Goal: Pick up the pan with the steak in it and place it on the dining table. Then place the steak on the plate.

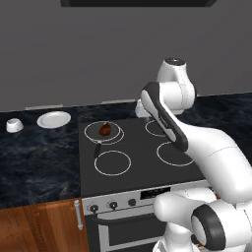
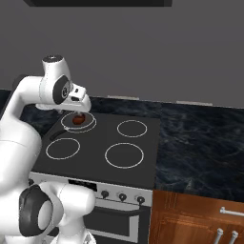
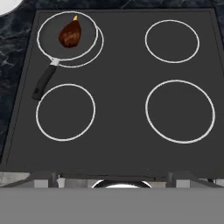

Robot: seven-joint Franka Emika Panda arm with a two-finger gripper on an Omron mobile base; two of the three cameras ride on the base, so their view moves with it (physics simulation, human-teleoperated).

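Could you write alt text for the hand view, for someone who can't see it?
Looking down on a black stove with four white burner rings; a pan holding a steak sits on the upper-left ring, its handle pointing toward the ring below.

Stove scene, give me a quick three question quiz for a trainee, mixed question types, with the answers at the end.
1. True or false: the steak lies inside the pan.
2. The pan sits on which burner of the stove in the left base view? A) back left B) front right C) back right
3. Fill in: on the counter left of the stove, a small bowl stands beside a white ____.

Key: 1 true. 2 A. 3 plate.
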